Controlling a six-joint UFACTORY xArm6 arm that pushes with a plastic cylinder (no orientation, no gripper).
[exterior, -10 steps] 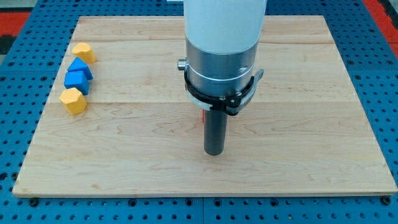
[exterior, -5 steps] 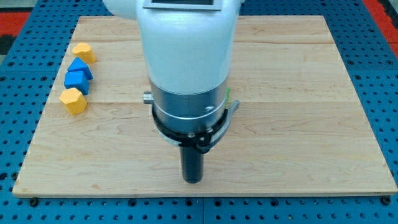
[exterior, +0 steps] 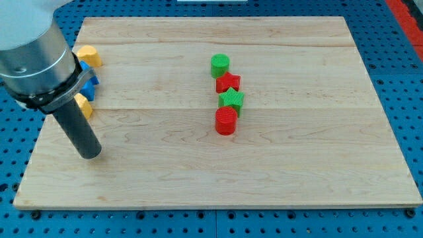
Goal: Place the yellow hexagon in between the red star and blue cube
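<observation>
Camera view: my tip (exterior: 88, 153) rests on the wooden tabletop (exterior: 297, 158) at the lower left of the frame, with the arm's grey body slanting up toward the upper left corner. The arm carries no claw, only the dark rod, so there is nothing to be apart or together.

The yellow hexagon (exterior: 83, 106) sits just above my tip at the frame's left, largely hidden behind the rod's collar; whether the rod touches it I cannot tell. Just above it a blue block (exterior: 90, 83) peeks out beside the arm, its shape not clear, and above that lies a second yellow block (exterior: 88, 56).

Well apart, near the frame's centre, four blocks stand in a close column: a green cylinder (exterior: 220, 65) uppermost, the red star (exterior: 228, 82) under it, a green star (exterior: 232, 100) next, and a red cylinder (exterior: 226, 121) lowest.
</observation>
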